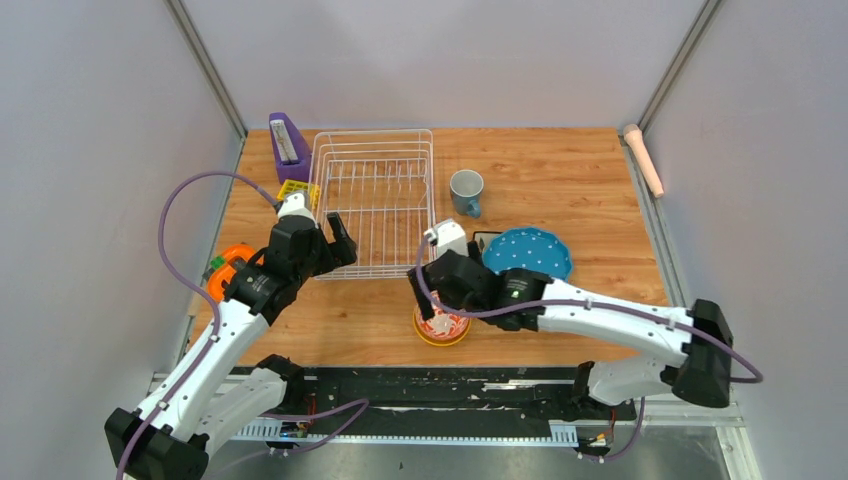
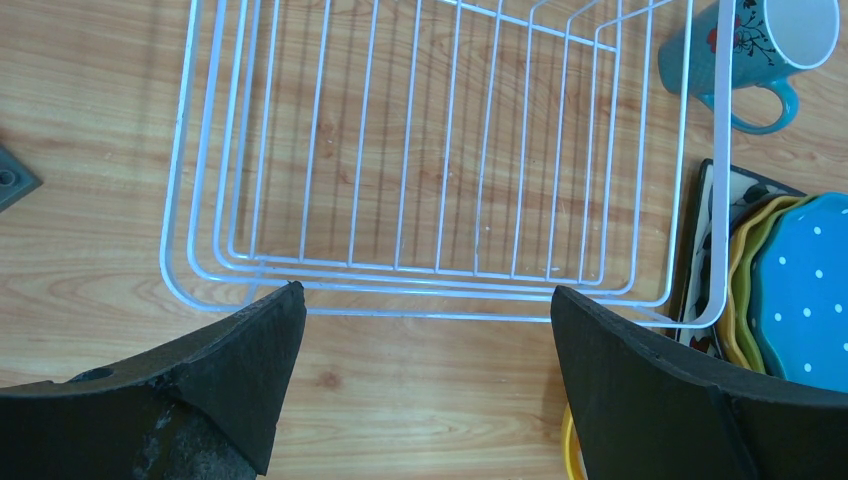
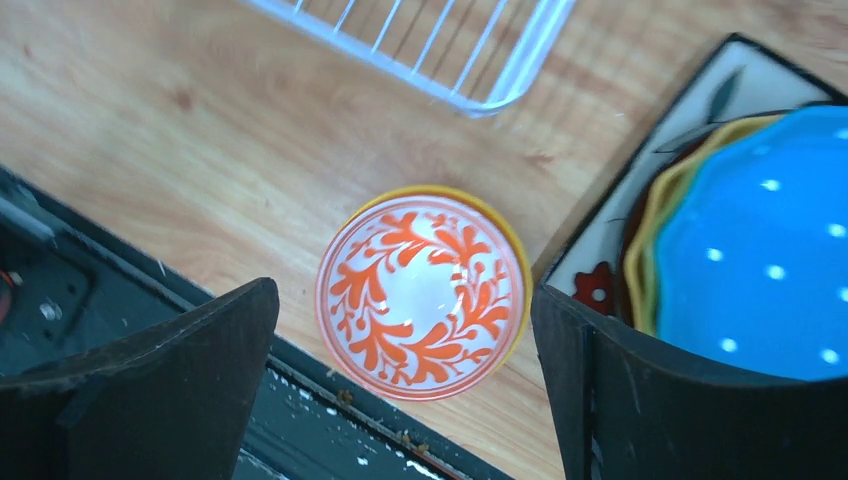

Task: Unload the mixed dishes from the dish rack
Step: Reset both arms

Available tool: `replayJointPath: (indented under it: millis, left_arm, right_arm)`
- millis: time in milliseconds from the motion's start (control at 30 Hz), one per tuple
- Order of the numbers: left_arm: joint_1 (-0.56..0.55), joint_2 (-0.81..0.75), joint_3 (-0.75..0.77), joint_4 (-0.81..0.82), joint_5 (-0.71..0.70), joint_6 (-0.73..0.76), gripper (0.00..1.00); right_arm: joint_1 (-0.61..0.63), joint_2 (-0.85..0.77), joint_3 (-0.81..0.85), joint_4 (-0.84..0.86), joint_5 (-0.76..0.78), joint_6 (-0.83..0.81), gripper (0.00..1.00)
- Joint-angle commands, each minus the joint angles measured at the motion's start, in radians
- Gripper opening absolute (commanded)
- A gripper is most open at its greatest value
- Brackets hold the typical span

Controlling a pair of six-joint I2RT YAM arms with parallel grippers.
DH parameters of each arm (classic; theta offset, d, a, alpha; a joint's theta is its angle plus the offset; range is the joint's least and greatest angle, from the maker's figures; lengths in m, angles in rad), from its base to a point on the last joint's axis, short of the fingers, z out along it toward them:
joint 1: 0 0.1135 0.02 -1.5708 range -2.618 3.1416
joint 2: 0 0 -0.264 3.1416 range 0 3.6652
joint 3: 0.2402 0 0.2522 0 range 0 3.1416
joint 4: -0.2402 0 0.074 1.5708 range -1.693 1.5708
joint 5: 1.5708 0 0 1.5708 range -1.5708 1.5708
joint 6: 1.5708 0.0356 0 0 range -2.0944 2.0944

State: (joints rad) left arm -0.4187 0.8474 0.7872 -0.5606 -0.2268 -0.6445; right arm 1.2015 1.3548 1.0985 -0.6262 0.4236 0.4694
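The white wire dish rack (image 1: pixel 372 200) stands at the back left with nothing in it; it also shows in the left wrist view (image 2: pixel 440 150). The blue-grey mug (image 1: pixel 466 190) stands upright to its right. The blue-dotted plate (image 1: pixel 527 252) tops a stack with yellow and green plates on the dark-rimmed white square plate (image 3: pixel 620 250). The red-and-white patterned bowl (image 3: pixel 420 295) sits inside the yellow bowl (image 3: pixel 515 250) near the table's front edge. My right gripper (image 3: pixel 400 300) is open and empty, above that bowl. My left gripper (image 2: pixel 425 340) is open and empty, just before the rack's near edge.
A purple slanted holder (image 1: pixel 288 145) and a small yellow grid block (image 1: pixel 297 189) stand left of the rack. An orange tape measure (image 1: pixel 232 268) lies at the left edge. A pink cylinder (image 1: pixel 645 160) lies at the right wall. A dark strip (image 3: pixel 100 330) runs along the table's front.
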Motion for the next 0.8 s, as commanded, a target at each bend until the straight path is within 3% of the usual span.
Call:
replayJointPath:
  millis: [0, 100, 267, 533, 767]
  left_arm:
    - [-0.003, -0.006, 0.004, 0.022, -0.004, 0.017, 1.00]
    - [-0.003, -0.007, 0.009, 0.019, -0.006, 0.019, 1.00]
    - [-0.003, -0.016, 0.014, 0.000, -0.013, 0.020, 1.00]
    - [-0.003, -0.013, 0.031, 0.001, -0.011, 0.021, 1.00]
    - [-0.003, -0.037, 0.025, -0.033, -0.002, 0.002, 1.00]
  right_arm:
    - [-0.128, -0.148, -0.065, 0.034, 0.067, 0.134, 1.00]
    - [-0.320, -0.268, -0.145, 0.034, -0.037, 0.234, 1.00]
    - [-0.551, -0.533, -0.300, 0.034, 0.035, 0.324, 1.00]
    - [-0.578, -0.812, -0.422, 0.032, 0.101, 0.310, 1.00]
    - [-0.577, -0.803, -0.435, 0.028, 0.119, 0.294, 1.00]
